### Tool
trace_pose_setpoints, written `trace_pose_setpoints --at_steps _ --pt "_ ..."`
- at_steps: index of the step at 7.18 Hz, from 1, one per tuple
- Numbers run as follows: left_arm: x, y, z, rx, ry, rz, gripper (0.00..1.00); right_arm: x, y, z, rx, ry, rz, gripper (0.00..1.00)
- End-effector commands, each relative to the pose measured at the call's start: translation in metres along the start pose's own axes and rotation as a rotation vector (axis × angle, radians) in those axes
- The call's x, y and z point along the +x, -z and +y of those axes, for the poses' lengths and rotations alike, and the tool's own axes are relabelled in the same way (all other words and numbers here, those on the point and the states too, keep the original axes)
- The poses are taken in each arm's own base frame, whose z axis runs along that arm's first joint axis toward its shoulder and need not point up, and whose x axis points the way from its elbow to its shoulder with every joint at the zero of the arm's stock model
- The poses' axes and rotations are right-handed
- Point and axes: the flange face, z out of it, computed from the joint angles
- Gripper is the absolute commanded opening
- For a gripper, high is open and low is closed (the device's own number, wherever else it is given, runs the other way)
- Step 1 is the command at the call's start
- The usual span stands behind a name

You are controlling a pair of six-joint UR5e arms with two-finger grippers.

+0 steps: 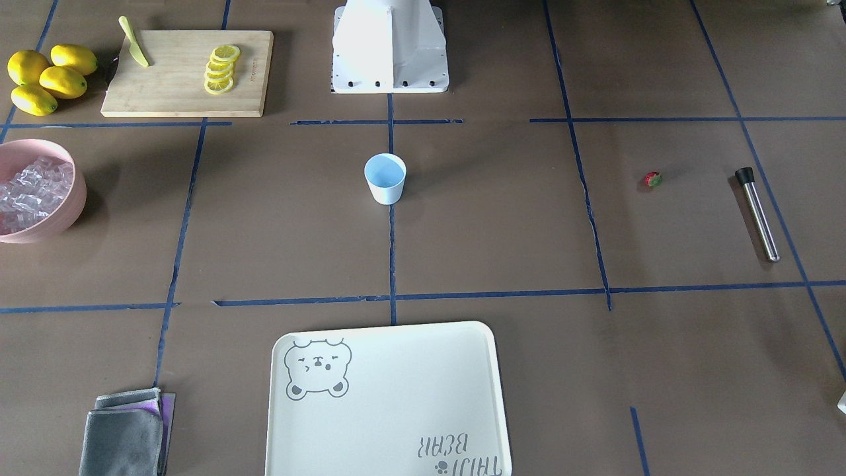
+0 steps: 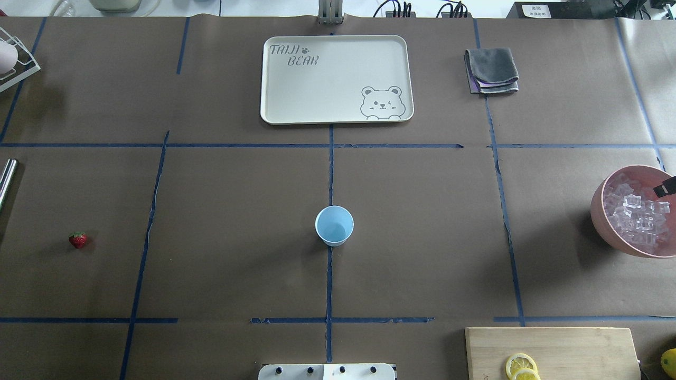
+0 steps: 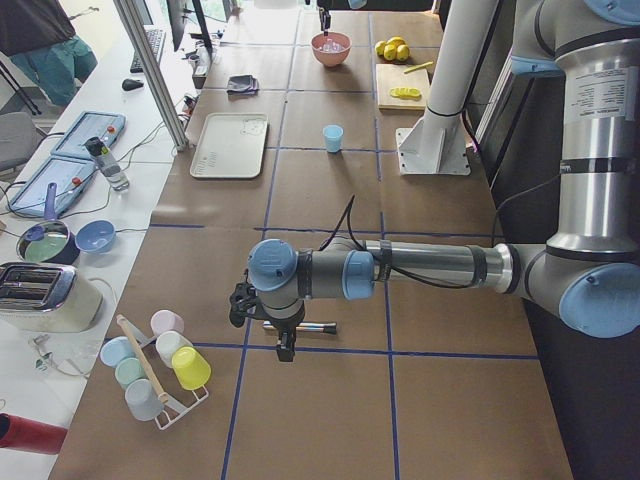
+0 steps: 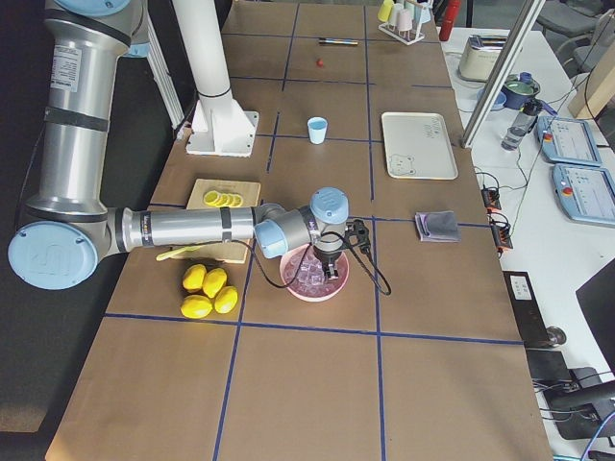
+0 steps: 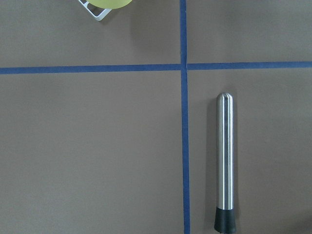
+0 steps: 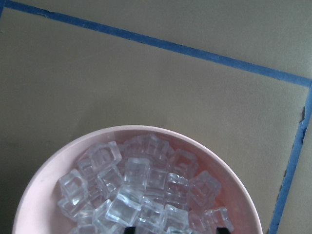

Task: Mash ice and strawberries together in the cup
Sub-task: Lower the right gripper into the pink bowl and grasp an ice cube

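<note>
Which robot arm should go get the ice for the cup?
The right one. The right gripper hangs open just above the ice in the pink bowl. The left gripper is far off at the other end, over the metal rod.

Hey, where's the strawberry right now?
In the overhead view the strawberry lies far out on the robot's left, near the steel muddler and well left of the cup.

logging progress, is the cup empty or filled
Empty. The cup stands upright, and the overhead view shows only its bare pale blue inside.
</note>
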Motion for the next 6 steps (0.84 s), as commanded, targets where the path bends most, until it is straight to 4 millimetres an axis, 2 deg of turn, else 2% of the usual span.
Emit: trace_pose_setpoints --at_steps 1,6 --pt "0.000 0.000 0.000 0.000 0.000 0.000 1.00 -0.005 -0.009 0.002 -0.021 0.012 -0.003 0.63" --pt "0.001 0.001 0.001 0.001 -0.001 0.000 1.00 0.010 -0.027 0.008 -0.058 -0.015 0.002 0.60"
